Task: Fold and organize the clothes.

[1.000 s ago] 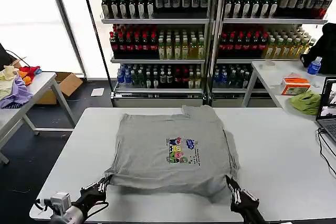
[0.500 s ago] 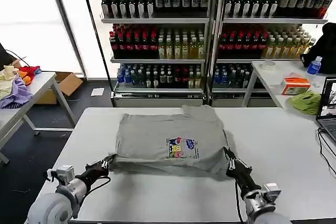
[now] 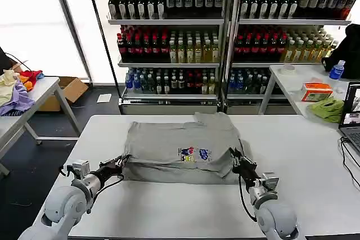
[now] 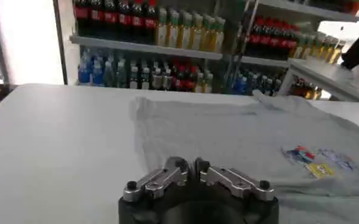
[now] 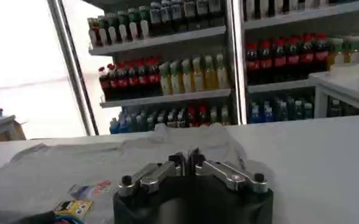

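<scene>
Evidently I held the grey shirt point(image 3: 183, 149) on the desk point(image 3: 304, 164) with the left claw point(image 3: 120, 162) and right claw point(image 3: 235, 158) each clenched on a hem corner, so the fold stayed even.

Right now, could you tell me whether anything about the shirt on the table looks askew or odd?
Nothing looks damaged or spilled. The light grey cotton shirt lies mid-fold on the white table: its near hem is doubled over, partly covering the multicoloured chest print. The left gripper and right gripper pinch its corners.
</scene>
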`<state>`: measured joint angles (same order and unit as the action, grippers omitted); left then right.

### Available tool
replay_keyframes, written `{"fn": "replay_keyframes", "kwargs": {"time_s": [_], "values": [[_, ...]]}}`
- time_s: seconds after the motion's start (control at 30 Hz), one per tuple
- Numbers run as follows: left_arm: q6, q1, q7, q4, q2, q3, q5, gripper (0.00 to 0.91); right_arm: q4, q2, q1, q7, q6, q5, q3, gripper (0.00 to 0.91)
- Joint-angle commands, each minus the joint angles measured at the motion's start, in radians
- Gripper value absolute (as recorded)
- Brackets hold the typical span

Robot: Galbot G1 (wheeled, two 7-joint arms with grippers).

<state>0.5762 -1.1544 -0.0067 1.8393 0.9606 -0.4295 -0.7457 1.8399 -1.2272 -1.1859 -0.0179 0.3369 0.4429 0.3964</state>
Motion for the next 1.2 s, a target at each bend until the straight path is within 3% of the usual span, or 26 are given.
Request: {"fn": "replay_keyframes", "kwargs": {"time_s": [0.03,0.37,0.53,0.87,0.9,0.93,0.97,1.0,1.1,1.17,1.2], "values": [[0.001,-0.027,-0.011,0.011,-0.014,-0.082,0.041,0.907,0.006,0.002,0.033,-0.034,0.079,-0.016,0.001,0.907],[0.000,-0.225,-0.019,0.157,0.026,-0.175,0.066,0.907,0.187,0.029,-0.143,-0.039,0.089,-0.015,0.087,0.907],[0.000,-0.283,-0.019,0.174,0.077,-0.146,0.086,0.907,0.248,0.033,-0.279,-0.122,0.168,-0.090,0.124,0.907],[0.000,-0.219,-0.018,0.101,0.123,-0.087,0.091,0.907,0.170,-0.001,-0.250,-0.185,0.190,-0.089,0.079,0.907],[0.000,-0.217,-0.015,0.091,0.123,-0.086,0.091,0.907,0.162,-0.004,-0.244,-0.185,0.187,-0.088,0.074,0.645],[0.000,-0.210,-0.013,0.079,0.122,-0.086,0.089,0.877,0.155,-0.008,-0.236,-0.189,0.187,-0.086,0.065,0.252],[-0.001,-0.207,-0.014,0.077,0.122,-0.086,0.088,0.796,0.148,-0.011,-0.232,-0.192,0.186,-0.086,0.061,0.091],[-0.003,-0.205,-0.013,0.066,0.124,-0.086,0.088,0.665,0.141,-0.014,-0.227,-0.201,0.182,-0.088,0.057,0.000],[-0.005,-0.193,-0.013,0.045,0.133,-0.086,0.086,0.393,0.130,-0.025,-0.211,-0.211,0.176,-0.075,0.058,0.000],[-0.008,-0.187,-0.017,0.039,0.139,-0.079,0.084,0.050,0.127,-0.025,-0.209,-0.212,0.176,-0.075,0.054,0.000],[-0.012,-0.185,-0.018,0.037,0.141,-0.076,0.086,0.020,0.127,-0.023,-0.210,-0.211,0.176,-0.074,0.052,0.000]]}}
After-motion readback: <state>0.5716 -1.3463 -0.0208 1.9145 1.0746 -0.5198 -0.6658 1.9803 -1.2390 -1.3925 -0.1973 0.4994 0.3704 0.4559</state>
